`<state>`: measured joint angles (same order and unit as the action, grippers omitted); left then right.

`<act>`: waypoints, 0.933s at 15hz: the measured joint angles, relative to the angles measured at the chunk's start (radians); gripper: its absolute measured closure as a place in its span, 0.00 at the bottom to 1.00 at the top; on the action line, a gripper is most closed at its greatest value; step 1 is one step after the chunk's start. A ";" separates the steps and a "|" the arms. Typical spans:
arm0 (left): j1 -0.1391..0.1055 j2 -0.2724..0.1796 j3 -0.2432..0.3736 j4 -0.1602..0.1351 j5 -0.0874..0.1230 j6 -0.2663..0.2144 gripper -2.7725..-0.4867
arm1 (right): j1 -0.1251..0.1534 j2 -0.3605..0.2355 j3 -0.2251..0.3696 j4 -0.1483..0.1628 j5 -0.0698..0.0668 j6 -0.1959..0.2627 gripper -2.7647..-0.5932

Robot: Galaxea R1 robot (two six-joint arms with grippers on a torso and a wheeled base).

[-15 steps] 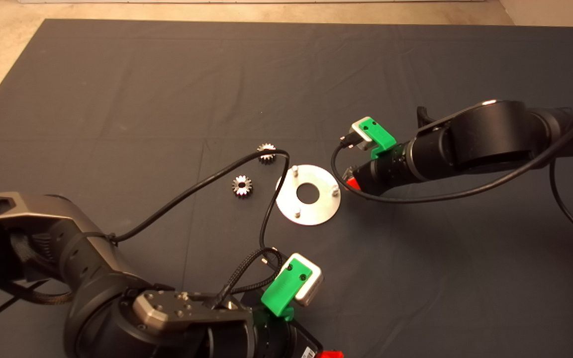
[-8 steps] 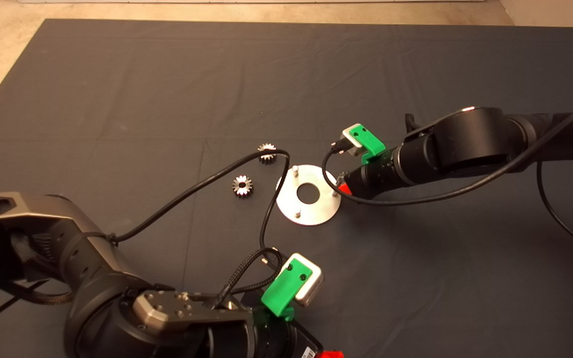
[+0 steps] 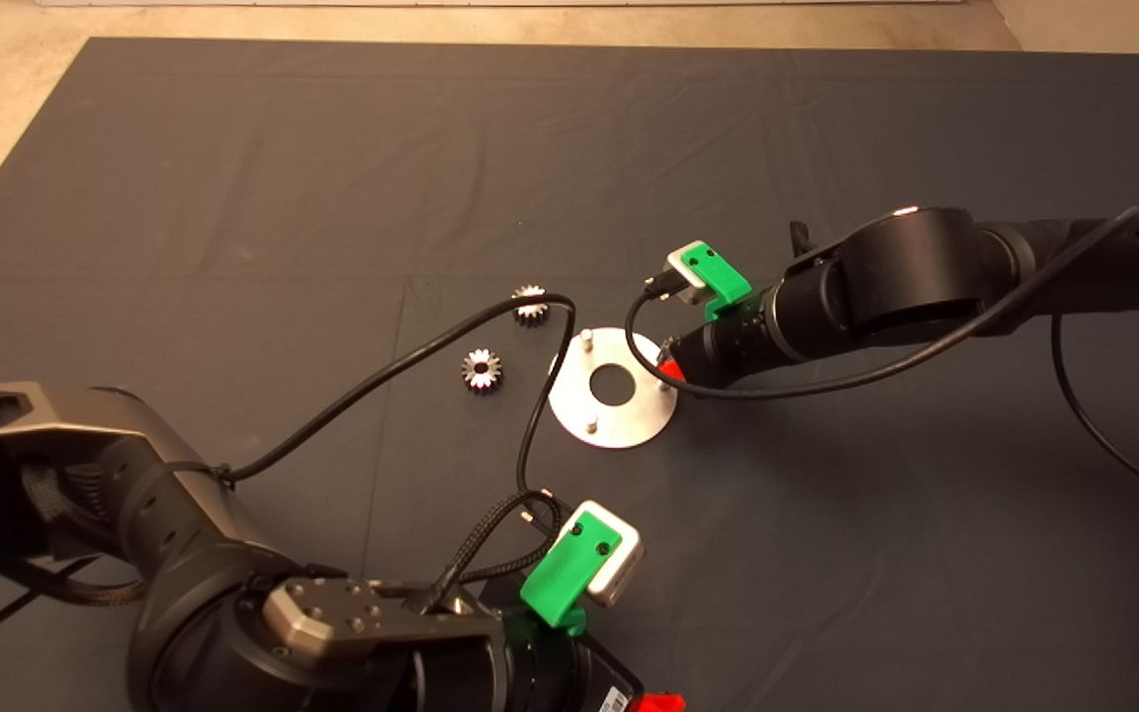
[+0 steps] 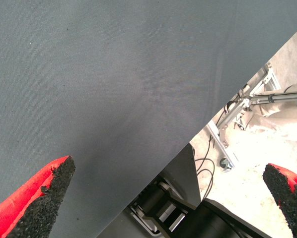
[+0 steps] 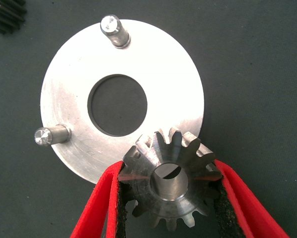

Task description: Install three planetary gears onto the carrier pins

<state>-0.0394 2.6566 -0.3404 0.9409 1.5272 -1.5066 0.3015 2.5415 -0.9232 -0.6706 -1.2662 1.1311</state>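
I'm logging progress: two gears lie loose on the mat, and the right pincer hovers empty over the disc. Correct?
Not quite: the right pincer is not empty. The right wrist view shows it shut on a gear above the disc. The two loose gears do lie on the mat.

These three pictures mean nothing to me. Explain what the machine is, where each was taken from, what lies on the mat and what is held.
It is a two-armed robot at a dark mat. The wide picture looks down from above; the others come from cameras on each wrist. The right pincer, red fingers shut on a small dark-steel toothed gear, holds it over the edge of a flat round silver disc with upright silver pegs. In its wrist picture the disc's edge shows through the gear's hole. Two more loose gears lie on the mat beside the disc. The left pincer waits open at the mat's near edge, holding nothing.
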 joint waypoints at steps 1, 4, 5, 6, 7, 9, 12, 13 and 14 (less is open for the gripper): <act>0.000 0.000 0.000 0.000 0.000 0.000 0.01 | -0.004 0.003 -0.001 0.000 0.003 0.000 0.84; 0.000 0.000 0.000 0.003 0.000 0.000 0.01 | -0.019 0.002 -0.010 0.000 0.003 0.000 0.84; 0.000 0.000 0.000 0.003 0.000 0.000 0.01 | -0.019 0.002 -0.011 0.000 0.002 0.000 0.84; 0.000 0.000 0.000 0.003 0.000 0.000 0.01 | -0.021 0.002 -0.012 0.000 0.002 0.000 0.84; 0.000 0.000 0.000 0.004 0.000 0.000 0.01 | -0.025 0.002 -0.015 0.000 0.003 0.000 0.84; 0.000 0.000 0.000 0.007 0.000 0.000 0.01 | -0.036 0.002 -0.021 0.000 0.003 0.000 0.84; 0.000 0.000 0.000 0.007 0.000 0.000 0.01 | -0.035 0.005 -0.036 -0.002 0.002 0.000 0.84; 0.000 0.000 0.000 0.007 0.000 0.000 0.01 | -0.035 0.005 -0.036 -0.003 0.003 -0.001 0.84; 0.000 0.000 0.000 0.008 0.000 0.000 0.01 | -0.035 0.005 -0.036 -0.005 0.003 -0.001 0.84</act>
<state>-0.0394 2.6565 -0.3404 0.9485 1.5272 -1.5068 0.2664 2.5468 -0.9587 -0.6753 -1.2632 1.1304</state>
